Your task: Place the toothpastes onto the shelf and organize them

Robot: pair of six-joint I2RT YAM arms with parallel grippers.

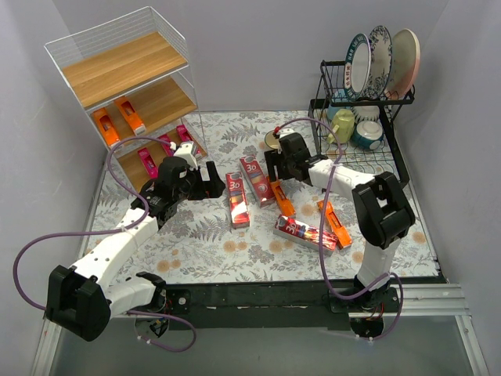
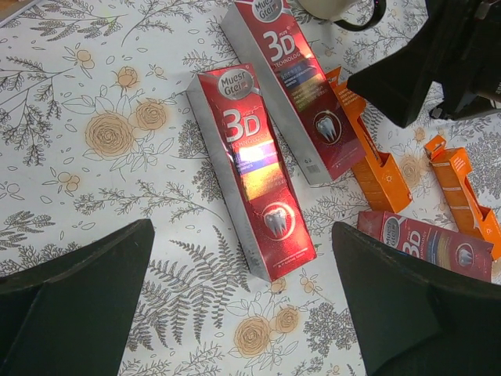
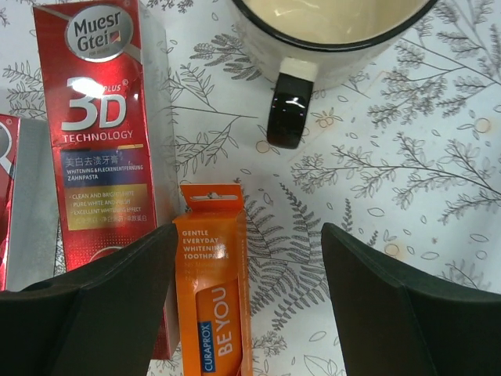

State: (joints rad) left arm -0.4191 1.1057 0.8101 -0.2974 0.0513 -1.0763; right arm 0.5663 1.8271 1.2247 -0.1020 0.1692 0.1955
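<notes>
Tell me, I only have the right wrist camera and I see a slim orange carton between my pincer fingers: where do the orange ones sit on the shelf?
Observer: Two slim orange cartons lie on the middle wooden board of the white wire shelf.
Operator: What's below them?
Observer: Slim magenta-pink cartons lie on the tier beneath.
Operator: And the other side of the rig?
Observer: The left pincer hangs open over the floral table, next to a dark red "3D" carton.
</notes>
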